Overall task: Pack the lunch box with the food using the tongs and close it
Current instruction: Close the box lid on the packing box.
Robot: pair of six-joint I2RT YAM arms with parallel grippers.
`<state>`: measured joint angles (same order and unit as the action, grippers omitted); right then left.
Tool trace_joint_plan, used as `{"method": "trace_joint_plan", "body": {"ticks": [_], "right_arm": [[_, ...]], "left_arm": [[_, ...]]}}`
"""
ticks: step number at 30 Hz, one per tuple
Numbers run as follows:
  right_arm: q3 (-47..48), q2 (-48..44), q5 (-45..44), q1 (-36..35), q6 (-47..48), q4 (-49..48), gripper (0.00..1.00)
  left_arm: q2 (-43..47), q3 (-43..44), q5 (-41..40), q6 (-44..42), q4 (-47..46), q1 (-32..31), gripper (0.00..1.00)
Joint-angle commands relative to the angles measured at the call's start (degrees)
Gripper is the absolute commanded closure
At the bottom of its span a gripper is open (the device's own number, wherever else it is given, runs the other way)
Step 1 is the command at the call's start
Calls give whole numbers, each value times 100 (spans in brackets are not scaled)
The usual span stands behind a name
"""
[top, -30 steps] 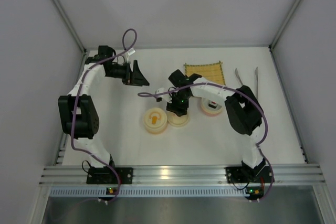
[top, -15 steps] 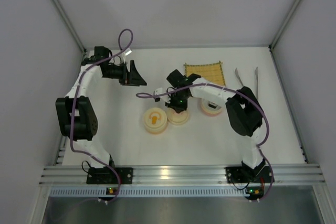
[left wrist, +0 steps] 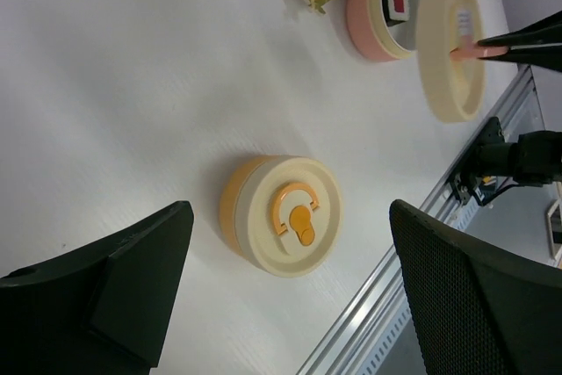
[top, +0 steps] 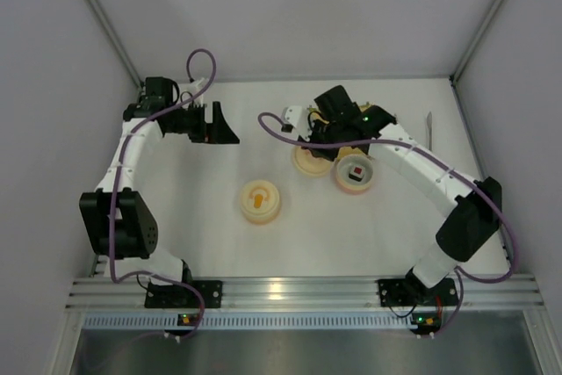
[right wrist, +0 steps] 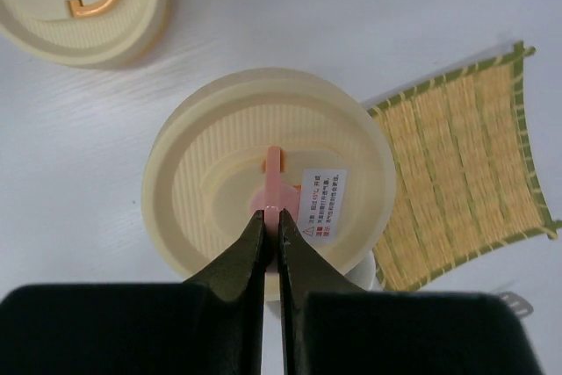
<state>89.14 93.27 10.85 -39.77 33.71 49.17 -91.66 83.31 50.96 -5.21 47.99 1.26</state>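
Closing step of the packing task, seen from above and from both wrists. The right gripper (right wrist: 271, 211) is shown with its jaws pressed together on the pink tab at the centre of the cream lid (right wrist: 268, 195), so that the lid is pinched by its handle and held off the table (top: 176, 217). In the left wrist view the lid is seen tilted on edge, just beside the open pink lunch box (top: 339, 183) and not yet over its rim. One food piece (top: 356, 172), black and white with a red top, is seen inside the lunch box; the dark second piece cannot be made out with certainty. The tongs (top: 429, 126) are left lying at the far right of the table, partly hidden by the right arm. The left gripper (top: 227, 123) is held at the far left with its jaws spread wide and nothing between them. A second, orange container (top: 260, 202) is shown already lidded, near the middle of the table, and the woven mat (right wrist: 461, 177) lies behind the lunch box.

The packing is judged to be done, or nearly so, and the closing to be in hand. For the next move, the lid must be levelled, centred over the pink rim, lowered until it is seated all round, and only then released; a tilted approach risks catching one edge and pushing the box aside
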Motion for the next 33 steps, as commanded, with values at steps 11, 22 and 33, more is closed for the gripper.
{"method": "trace_joint_plan", "body": {"ticks": [11,22,33], "right_arm": [[-784,-697,268,1463,2075,787,100],[-1786,-873,1112,1911,3772,120,100],[-1461,-372,972,1938,4407,5,100]], "left_arm": [[1035,-816,-412,451,-1098,33,2],[834,-816,-262,354,-1010,33,2],[596,-737,-218,337,-975,24,2]]}}
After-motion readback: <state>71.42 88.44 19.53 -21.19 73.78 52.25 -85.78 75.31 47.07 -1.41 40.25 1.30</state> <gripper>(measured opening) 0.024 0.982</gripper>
